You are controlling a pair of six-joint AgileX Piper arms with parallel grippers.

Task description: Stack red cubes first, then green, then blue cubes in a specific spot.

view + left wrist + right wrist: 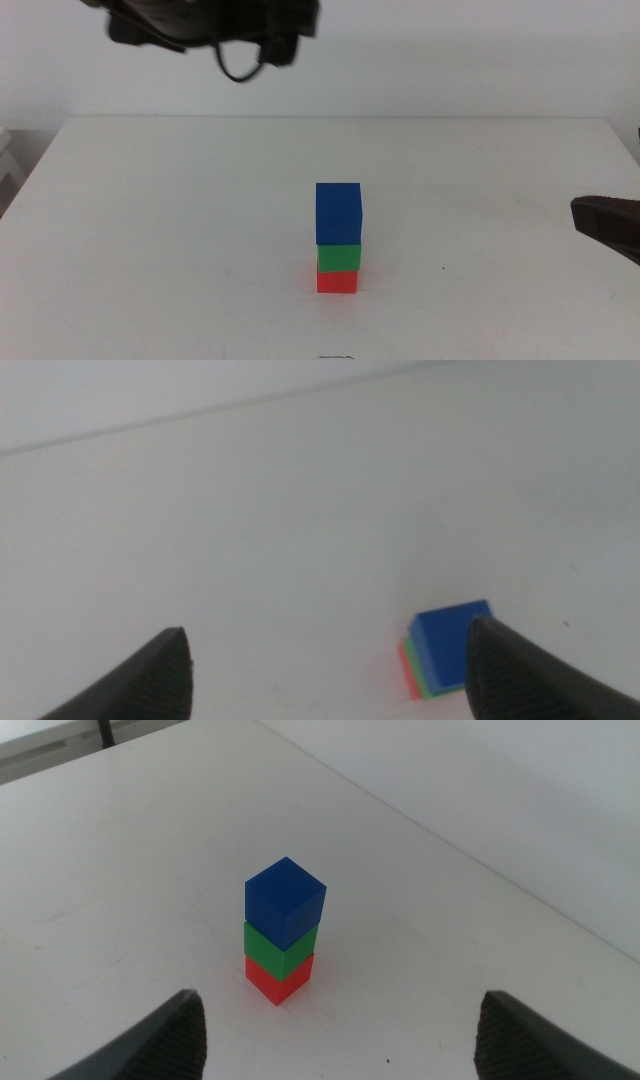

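Three cubes stand in one upright stack on the white table [150, 220]: the red cube [337, 281] at the bottom, the green cube [339, 257] on it, the blue cube [338, 212] on top. My left gripper [328, 632] is raised above and to the left of the stack, open and holding nothing; its view looks down on the blue cube [450, 645], with slivers of green [425, 678] and red [406, 665] below. At the table's right side, my right gripper [342, 1000] is open and apart from the blue [284, 900], green [280, 948] and red [278, 978] cubes.
The left arm [215, 25] with its dangling cable hangs at the top of the middle view. The right gripper's dark jaw [605, 222] pokes in from the right edge. The table's far edge meets a white wall.
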